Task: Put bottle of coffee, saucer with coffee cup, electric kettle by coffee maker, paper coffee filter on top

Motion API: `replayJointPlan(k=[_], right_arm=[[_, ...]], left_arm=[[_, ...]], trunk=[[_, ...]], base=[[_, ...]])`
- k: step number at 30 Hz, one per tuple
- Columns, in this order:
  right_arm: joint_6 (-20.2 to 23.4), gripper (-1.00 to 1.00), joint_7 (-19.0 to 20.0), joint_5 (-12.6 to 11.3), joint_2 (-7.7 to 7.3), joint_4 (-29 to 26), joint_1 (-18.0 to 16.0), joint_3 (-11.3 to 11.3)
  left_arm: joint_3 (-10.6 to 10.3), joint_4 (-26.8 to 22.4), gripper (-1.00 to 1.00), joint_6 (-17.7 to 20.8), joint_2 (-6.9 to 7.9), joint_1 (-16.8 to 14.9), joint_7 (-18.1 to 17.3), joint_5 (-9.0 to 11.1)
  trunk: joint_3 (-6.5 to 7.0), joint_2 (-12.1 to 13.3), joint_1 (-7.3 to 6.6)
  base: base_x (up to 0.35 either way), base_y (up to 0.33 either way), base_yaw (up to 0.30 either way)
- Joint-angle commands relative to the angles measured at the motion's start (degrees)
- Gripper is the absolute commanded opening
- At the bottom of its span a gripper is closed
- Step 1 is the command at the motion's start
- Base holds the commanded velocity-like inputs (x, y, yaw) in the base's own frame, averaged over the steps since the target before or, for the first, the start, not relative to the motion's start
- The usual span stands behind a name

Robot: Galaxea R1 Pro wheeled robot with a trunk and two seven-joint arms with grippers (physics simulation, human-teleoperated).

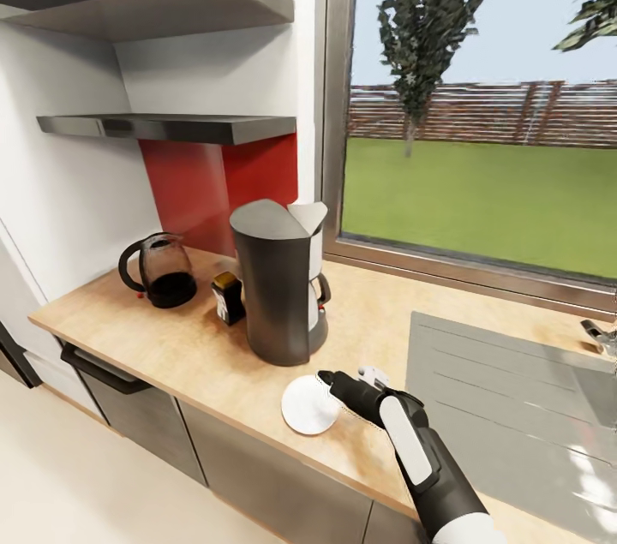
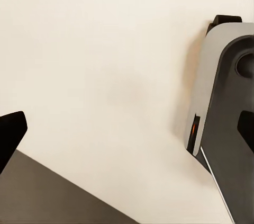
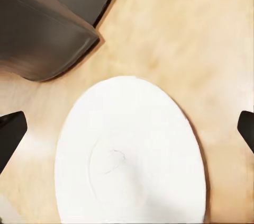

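From the head view, your right gripper (image 1: pixel 328 379) hangs over the near edge of the kitchen countertop (image 1: pixel 214 355), just at the right rim of the saucer (image 1: pixel 308 405), which lies flat close to the counter's front edge, near and a little right of the coffee maker (image 1: pixel 278 283). The paper coffee filter (image 1: pixel 308 217) sits white on top of the machine. The bottle of coffee (image 1: pixel 228 297) stands just left of the coffee maker, and the electric kettle (image 1: pixel 161 270) further left, near the wall. The kitchen shelf (image 1: pixel 171 128) above looks bare. No cup shows on the saucer, so I judge that step is still open.

In the left wrist view you see pale floor and part of the robot's own grey body. One dark fingertip (image 2: pixel 9 134) sits at the frame's edge and another dark patch at the opposite edge, so the left gripper (image 2: pixel 127 128) reads as spread open and holding nothing.

In the right wrist view the saucer fills the middle, flat on the wood, with the coffee maker's dark base just beyond it but not touching. Both dark fingertips (image 3: pixel 10 134) stand wide apart either side of the dish, so the right gripper is open and empty.

Mind the risks. The saucer is near the counter's front edge; a nudge from a descending finger could push it off. A thin flat dish gives the fingers little to bite, so a grab may slide it. Swinging the arm far could clip the coffee maker and shake the filter loose.
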Motion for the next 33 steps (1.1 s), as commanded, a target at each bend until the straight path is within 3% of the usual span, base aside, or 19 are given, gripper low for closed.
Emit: replayJointPlan(k=[1,10,15,27,33], right_arm=[[0.13,1.00,-0.54,-0.58,-0.10,-1.52,-0.04,0.04],[0.28,1.00,-0.62,-0.18,-0.23,-16.13,-0.04,0.01],[0.30,1.00,-0.60,-0.09,-0.24,-19.89,-0.04,0.10],[1.74,1.00,-0.60,-0.40,0.21,-19.91,-0.04,0.86],[3.74,1.00,-0.49,-0.88,0.28,-14.82,-0.04,4.22]], left_arm=[[0.43,-0.13,1.00,0.34,-0.04,-0.02,-0.01,-0.57],[0.42,0.00,1.00,0.35,-0.04,-0.02,-0.01,-0.57],[0.38,0.60,1.00,0.26,0.00,-0.02,-0.01,-0.57],[0.14,0.65,1.00,-0.16,0.22,-0.02,-0.01,-0.68],[0.33,-0.14,1.00,-0.25,0.30,-0.17,0.05,-0.66]], trunk=[[-0.13,-0.12,0.04],[-0.13,-0.12,0.04],[-0.13,-0.12,0.04],[-0.13,-0.12,0.04],[-0.13,-0.12,0.04]], base=[[0.000,-0.206,0.000],[0.000,-0.169,0.000],[0.000,-0.018,0.000],[-0.041,0.000,0.000],[-0.320,0.067,0.000]])
